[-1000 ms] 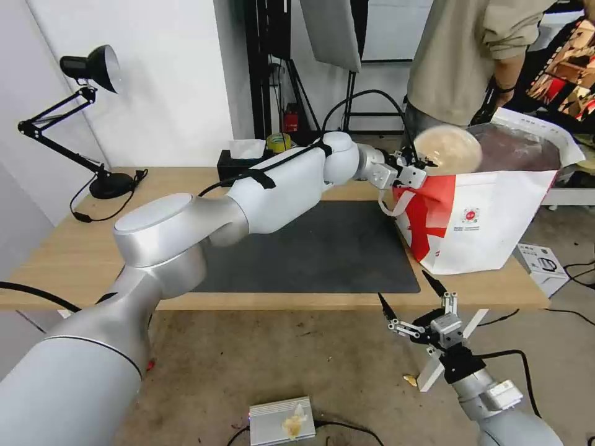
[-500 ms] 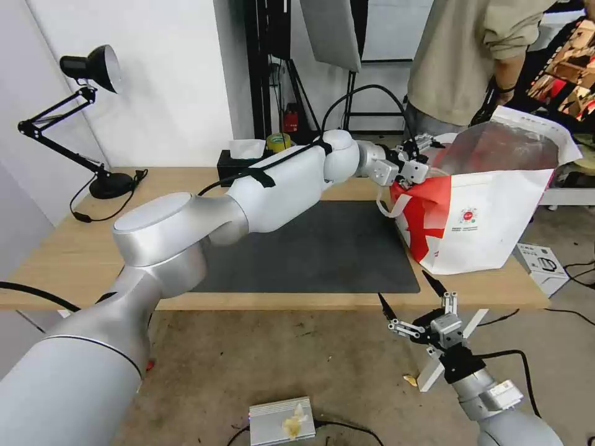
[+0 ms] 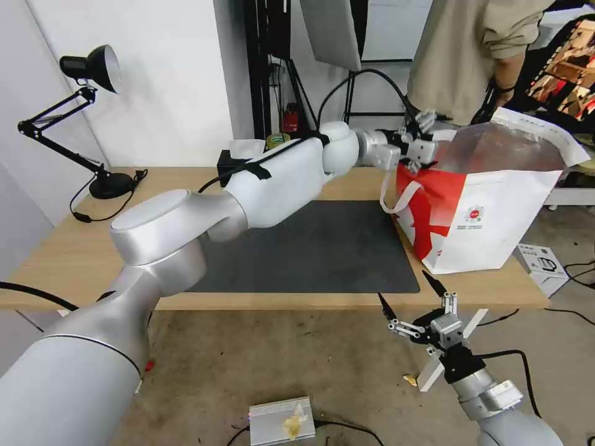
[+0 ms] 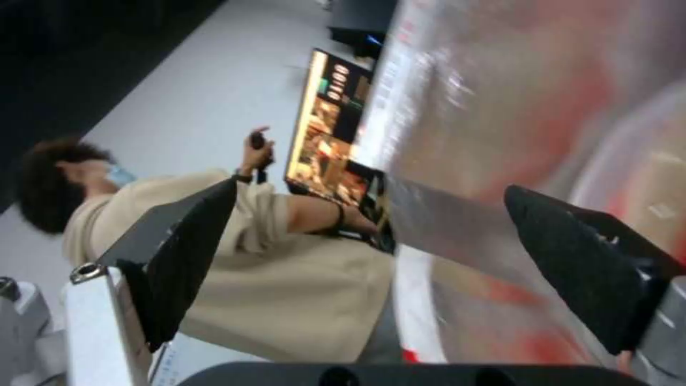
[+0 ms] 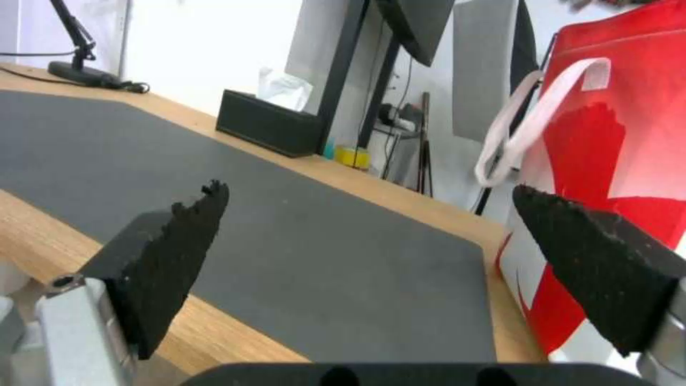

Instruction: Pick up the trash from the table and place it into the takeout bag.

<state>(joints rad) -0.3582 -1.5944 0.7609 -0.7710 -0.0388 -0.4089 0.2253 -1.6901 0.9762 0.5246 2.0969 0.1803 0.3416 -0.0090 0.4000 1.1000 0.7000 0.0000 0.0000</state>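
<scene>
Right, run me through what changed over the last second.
The left gripper was holding the beige lidded bowl over the takeout bag a second ago; it has let it go, and its jaws now stand open and empty, raised a little above the bag's near rim. The bag's top has shifted slightly. The right gripper stayed parked, open, above table height at the front edge; the dark mat lies as before.

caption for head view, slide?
Left gripper open over the takeout bag; right gripper open above table height at the front edge.
</scene>
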